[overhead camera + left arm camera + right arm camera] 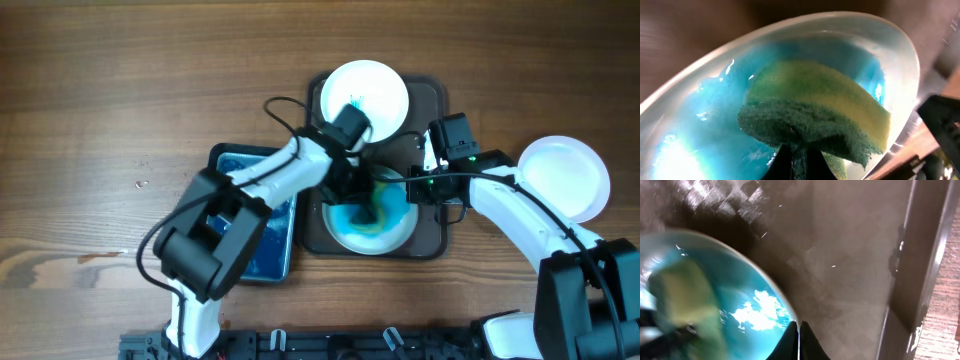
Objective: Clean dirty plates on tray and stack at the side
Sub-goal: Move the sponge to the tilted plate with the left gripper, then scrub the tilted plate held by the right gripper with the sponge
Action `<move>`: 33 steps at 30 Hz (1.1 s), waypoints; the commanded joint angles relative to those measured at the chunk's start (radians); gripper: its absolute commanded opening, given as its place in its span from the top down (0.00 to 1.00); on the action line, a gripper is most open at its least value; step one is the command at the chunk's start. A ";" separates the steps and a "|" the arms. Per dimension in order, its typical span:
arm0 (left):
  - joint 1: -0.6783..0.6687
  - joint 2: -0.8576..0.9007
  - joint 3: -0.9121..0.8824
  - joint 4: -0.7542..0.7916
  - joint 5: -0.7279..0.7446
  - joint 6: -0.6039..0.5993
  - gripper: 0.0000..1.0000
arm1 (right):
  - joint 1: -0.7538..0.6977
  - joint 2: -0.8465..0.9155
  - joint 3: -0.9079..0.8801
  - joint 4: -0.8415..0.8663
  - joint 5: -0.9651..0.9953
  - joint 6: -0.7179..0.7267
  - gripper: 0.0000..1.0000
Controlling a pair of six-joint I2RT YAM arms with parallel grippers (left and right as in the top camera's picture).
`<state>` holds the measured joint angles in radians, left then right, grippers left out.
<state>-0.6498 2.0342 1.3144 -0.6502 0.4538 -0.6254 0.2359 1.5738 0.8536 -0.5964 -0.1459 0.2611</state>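
A white plate (392,232) smeared with blue liquid lies on the near half of the dark tray (437,235). My left gripper (362,196) is shut on a yellow and green sponge (815,110) and presses it onto this plate (700,125). My right gripper (424,186) is shut on the plate's right rim (785,311), pinching it between the fingers (798,340). A second white plate (364,92) with small marks sits on the tray's far half. A clean white plate (566,176) lies on the table at the right.
A blue-lined metal basin (274,236) stands left of the tray, under my left arm. The tray's raised edge (900,280) runs down the right wrist view, wood table beyond it.
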 commanded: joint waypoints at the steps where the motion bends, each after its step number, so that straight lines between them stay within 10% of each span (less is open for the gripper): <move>1: 0.064 0.032 -0.032 -0.031 -0.186 0.045 0.96 | -0.008 0.014 0.004 0.000 -0.119 -0.161 0.89; 5: 0.065 0.030 -0.031 -0.024 -0.182 0.046 0.96 | -0.005 0.014 0.003 -0.023 -0.247 -0.214 0.73; 33: 0.024 0.030 -0.031 -0.008 -0.183 0.045 0.96 | 0.000 0.005 -0.043 0.034 -0.074 -0.127 0.75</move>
<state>-0.6273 2.0232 1.3140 -0.6586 0.3820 -0.6025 0.2367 1.5578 0.8364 -0.5926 -0.2272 0.1516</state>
